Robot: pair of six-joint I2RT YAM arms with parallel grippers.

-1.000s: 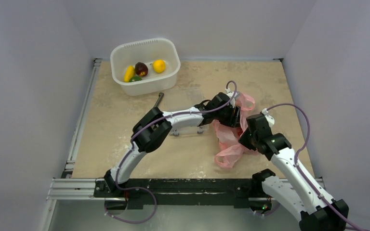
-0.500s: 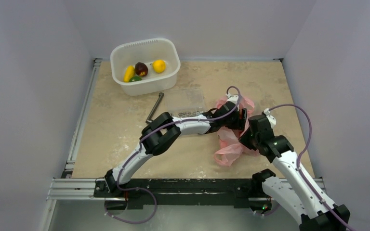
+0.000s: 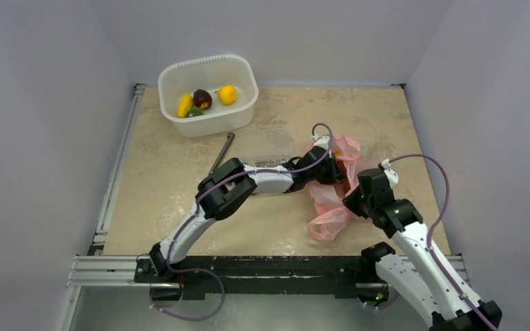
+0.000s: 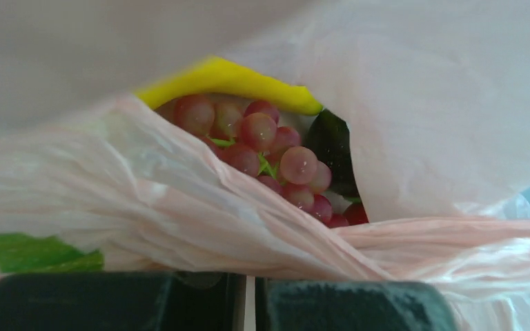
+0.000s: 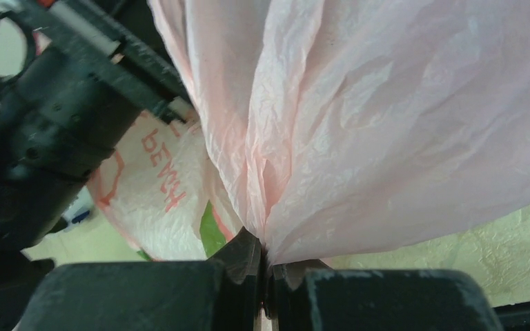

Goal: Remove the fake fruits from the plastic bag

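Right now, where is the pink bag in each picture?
Top external: the pink bag lies right of the middle, between the two arm tips.
Left wrist: it fills nearly the whole picture, its mouth open on grapes and a banana.
Right wrist: upper right, pinched in the right gripper.
Shared landmark: the black left gripper, at the bag in every view.

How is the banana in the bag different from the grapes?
The banana is yellow, long and smooth; the grapes are a red bunch of little round balls. The banana lies above the grapes in the left wrist view. Both sit inside the pink bag, partly covered by it.
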